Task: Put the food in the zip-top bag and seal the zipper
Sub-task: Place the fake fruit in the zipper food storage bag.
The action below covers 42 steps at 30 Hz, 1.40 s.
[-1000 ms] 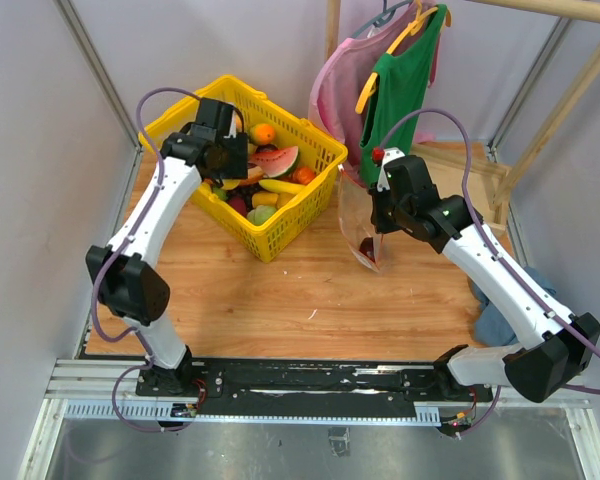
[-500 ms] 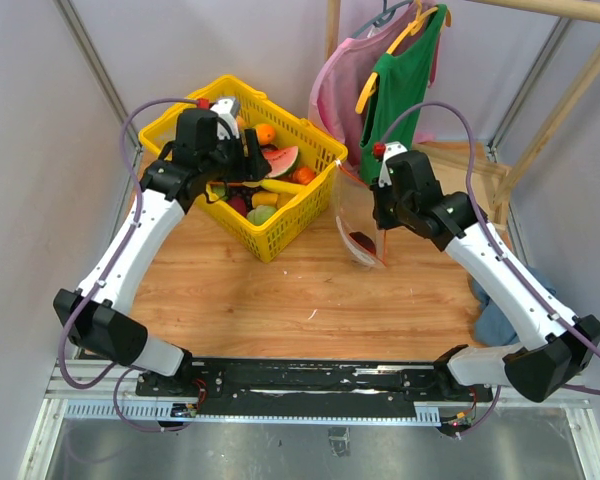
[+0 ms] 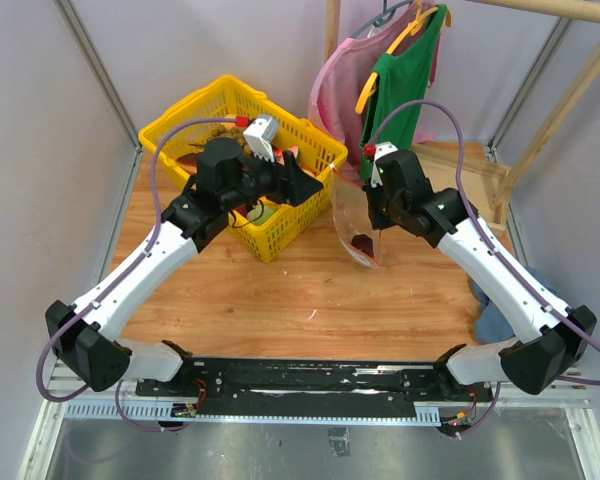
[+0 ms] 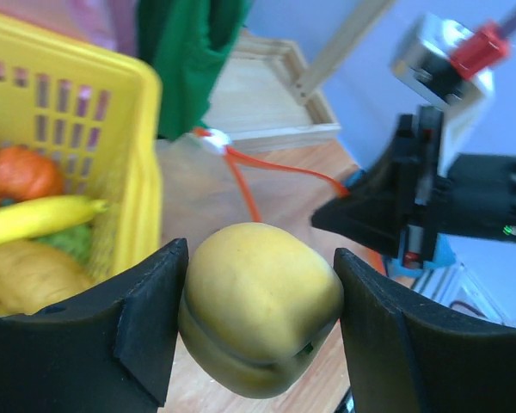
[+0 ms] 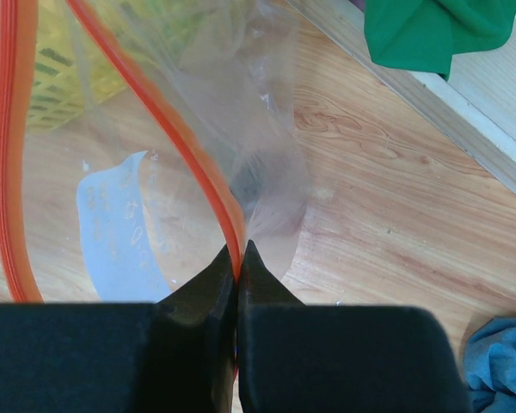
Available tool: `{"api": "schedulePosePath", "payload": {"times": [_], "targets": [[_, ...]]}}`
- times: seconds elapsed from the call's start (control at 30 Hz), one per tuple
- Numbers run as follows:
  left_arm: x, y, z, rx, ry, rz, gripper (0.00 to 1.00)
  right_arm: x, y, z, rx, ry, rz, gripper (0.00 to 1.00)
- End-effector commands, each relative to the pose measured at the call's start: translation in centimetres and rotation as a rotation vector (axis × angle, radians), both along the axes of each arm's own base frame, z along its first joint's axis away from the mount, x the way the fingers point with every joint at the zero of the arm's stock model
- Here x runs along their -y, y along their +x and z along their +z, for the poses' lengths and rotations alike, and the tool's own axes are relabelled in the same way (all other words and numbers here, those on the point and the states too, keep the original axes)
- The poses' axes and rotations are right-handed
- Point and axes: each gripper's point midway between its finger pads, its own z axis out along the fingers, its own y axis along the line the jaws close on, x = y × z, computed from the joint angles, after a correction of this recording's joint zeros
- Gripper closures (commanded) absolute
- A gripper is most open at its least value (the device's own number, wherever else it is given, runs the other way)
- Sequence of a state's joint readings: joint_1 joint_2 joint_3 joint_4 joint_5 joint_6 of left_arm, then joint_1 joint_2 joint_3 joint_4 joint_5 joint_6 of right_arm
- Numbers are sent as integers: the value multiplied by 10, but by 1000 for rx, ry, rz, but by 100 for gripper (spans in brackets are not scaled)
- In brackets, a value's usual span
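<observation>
My left gripper (image 4: 258,331) is shut on a yellow-green mango (image 4: 262,310) and holds it in the air over the right side of the yellow basket (image 4: 129,129). In the top view it (image 3: 310,186) hangs next to the mouth of the zip-top bag (image 3: 352,215). My right gripper (image 5: 238,251) is shut on the red-orange zipper (image 5: 168,129) and holds the clear bag up with its mouth open. The bag's white label (image 5: 112,224) shows through the plastic. A dark red food piece (image 3: 363,243) lies in the bag's bottom.
The basket (image 3: 280,238) holds a banana (image 4: 34,219), an orange fruit (image 4: 17,172) and other toy food. Green and pink clothes (image 3: 405,70) hang on a wooden rack at the back right. A blue cloth (image 3: 495,320) lies at the right edge.
My left gripper has risen out of the basket and swung right to the bag's mouth, carrying the mango. My right gripper has kept the held bag in place.
</observation>
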<state>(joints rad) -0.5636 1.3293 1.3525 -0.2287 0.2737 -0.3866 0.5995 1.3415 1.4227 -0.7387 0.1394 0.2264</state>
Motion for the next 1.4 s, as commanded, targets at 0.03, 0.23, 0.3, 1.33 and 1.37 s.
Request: {"api": "schedulePosePath", "payload": {"times": [0.03, 0.23, 0.3, 1.33, 1.37], "targets": [[39, -34, 44, 203, -140, -154, 73, -8, -2, 14, 20, 26, 17, 99], [69, -60, 49, 333, -165, -256, 72, -14, -6, 14, 8, 50, 32, 99], [76, -64, 46, 358, -172, -271, 72, -15, -7, 14, 4, 59, 37, 99], [96, -33, -75, 174, 52, -183, 17, -32, -27, 14, -26, 177, 121, 99], [96, -33, -76, 169, 55, -184, 16, -32, -27, 15, -26, 178, 122, 99]]}}
